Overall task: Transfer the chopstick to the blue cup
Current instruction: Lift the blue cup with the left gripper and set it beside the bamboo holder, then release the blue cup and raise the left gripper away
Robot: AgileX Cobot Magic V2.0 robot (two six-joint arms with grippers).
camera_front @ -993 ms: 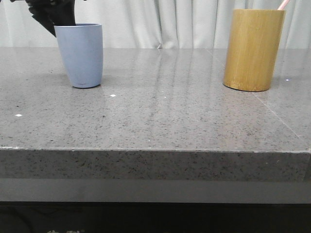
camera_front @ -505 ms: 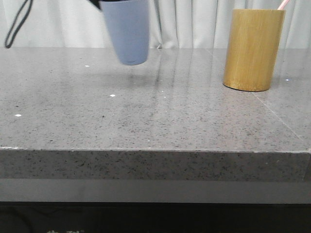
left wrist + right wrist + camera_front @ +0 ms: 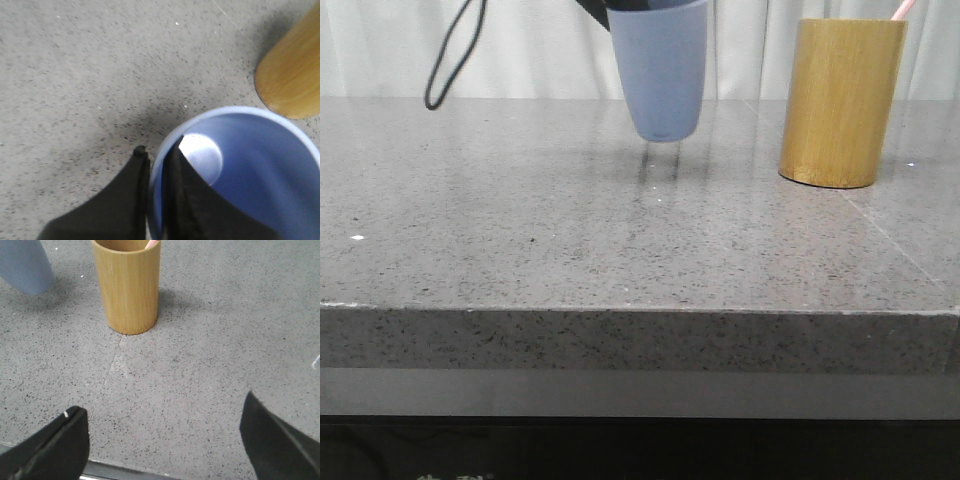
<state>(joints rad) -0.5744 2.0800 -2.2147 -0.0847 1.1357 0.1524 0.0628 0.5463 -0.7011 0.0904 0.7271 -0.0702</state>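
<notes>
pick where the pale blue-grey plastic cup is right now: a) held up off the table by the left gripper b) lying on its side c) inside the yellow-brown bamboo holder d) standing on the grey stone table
a: the pale blue-grey plastic cup hangs clear above the grey stone table, its shadow below it, with the left gripper pinching its rim, one finger inside and one outside.

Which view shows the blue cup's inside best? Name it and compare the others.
The left wrist view: it looks into the blue cup, empty to its base, the left hand pinching its rim. The front view shows its outer wall, lifted off the table; the right wrist view, a corner.
</notes>
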